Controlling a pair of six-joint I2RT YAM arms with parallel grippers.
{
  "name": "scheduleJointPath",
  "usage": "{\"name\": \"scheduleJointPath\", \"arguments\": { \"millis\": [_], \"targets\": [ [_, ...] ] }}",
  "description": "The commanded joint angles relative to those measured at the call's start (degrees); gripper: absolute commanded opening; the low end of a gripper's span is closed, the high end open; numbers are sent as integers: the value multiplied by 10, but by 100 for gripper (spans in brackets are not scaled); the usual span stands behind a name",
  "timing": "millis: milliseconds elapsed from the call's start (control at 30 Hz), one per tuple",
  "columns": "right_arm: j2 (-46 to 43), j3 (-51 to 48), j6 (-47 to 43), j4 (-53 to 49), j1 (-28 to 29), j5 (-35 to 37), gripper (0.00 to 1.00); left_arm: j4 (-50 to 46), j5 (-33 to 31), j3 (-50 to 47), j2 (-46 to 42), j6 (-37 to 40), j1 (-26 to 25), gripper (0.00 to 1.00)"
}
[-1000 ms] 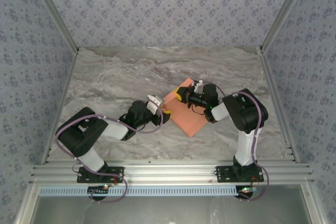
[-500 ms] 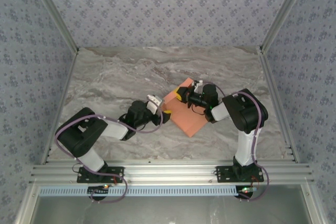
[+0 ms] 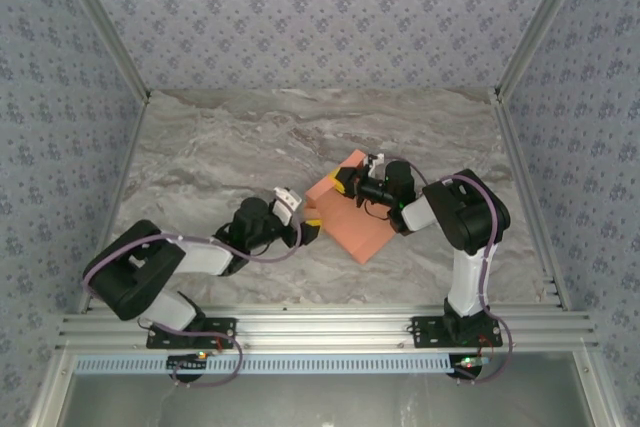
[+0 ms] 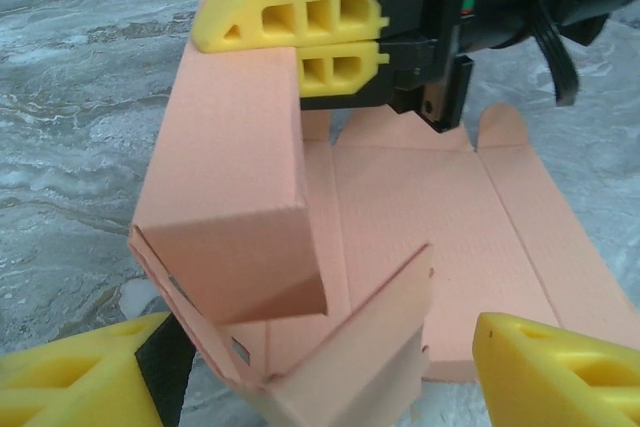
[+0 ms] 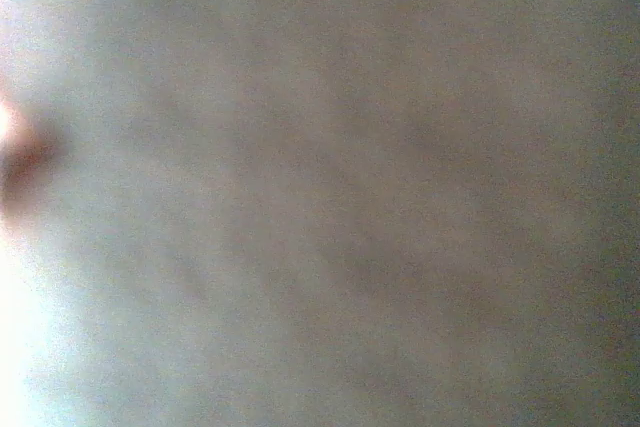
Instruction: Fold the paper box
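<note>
The paper box (image 3: 357, 227) is salmon-orange card lying mid-table, mostly flat, with its left wall folded upright (image 4: 235, 177) and a near flap (image 4: 350, 347) half raised. My right gripper (image 3: 343, 182) is shut, its yellow fingers (image 4: 300, 17) resting at the far top edge of that upright wall. I cannot tell whether card is pinched between them. My left gripper (image 3: 308, 227) stands open just off the box's near-left corner. That corner lies between its yellow fingertips (image 4: 75, 377), which do not touch it.
The grey marbled table (image 3: 220, 157) has free room to the left and behind the box. Patterned walls close in the sides and back. An aluminium rail (image 3: 320, 327) carrying both arm bases runs along the near edge.
My left arm has drawn back a little toward the left and its jaws have spread wider. The right gripper and the box stay where they were.
</note>
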Motion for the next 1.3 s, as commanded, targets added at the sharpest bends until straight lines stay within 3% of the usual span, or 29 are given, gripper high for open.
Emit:
{"name": "scheduleJointPath", "arguments": {
  "millis": [0, 167, 367, 567, 1000, 1267],
  "targets": [
    [14, -1, 5, 1, -7, 8, 0, -17, 35, -13, -35, 16, 1, 78],
    [13, 4, 4, 5, -11, 2, 0, -38, 8, -28, -47, 29, 7, 77],
    [18, -1, 3, 11, -10, 2, 0, -26, -17, -8, -10, 32, 20, 59],
    [25, -3, 6, 17, -8, 1, 0, 5, -8, 20, 38, 27, 22, 51],
    [28, -1, 6, 18, -4, 4, 0, 16, 7, 51, 73, 11, 16, 43],
    [31, -5, 7, 21, 2, 16, 0, -2, -33, 70, 87, 13, -15, 40]
  ]
}}
